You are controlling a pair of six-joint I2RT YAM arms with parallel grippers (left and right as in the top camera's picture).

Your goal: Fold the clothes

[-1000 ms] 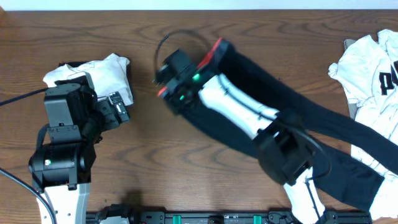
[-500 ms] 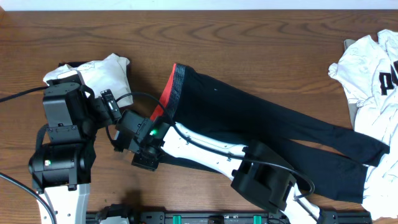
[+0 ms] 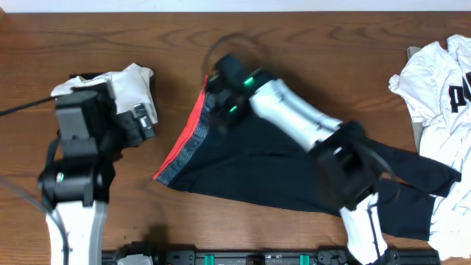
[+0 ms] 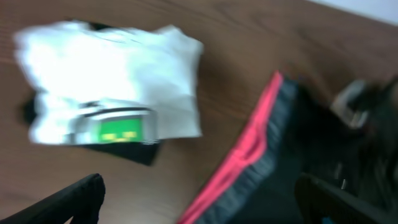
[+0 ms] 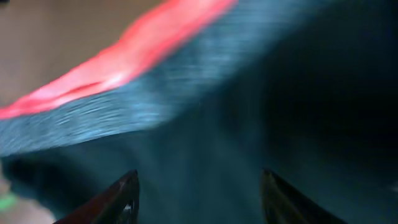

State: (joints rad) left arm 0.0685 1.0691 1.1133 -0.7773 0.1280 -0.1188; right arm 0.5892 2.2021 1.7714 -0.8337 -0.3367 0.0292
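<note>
At far end of waistband point(image 3: 184, 143), right tool point(image 5: 199, 180) parted over pants point(image 3: 265, 158), empty; left tool point(image 4: 199, 186) wide; bare table point(image 3: 294, 44) beyond.

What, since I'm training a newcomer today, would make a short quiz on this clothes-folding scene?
1. True or false: the left gripper grips the pants.
2. Which colour edges the waistband? A green, B red, C yellow.
3. Fill in: the shirt with the green logo lies on the table's ___ side, by the robot's own sides.
Key: 1 false; 2 B; 3 left.
</note>
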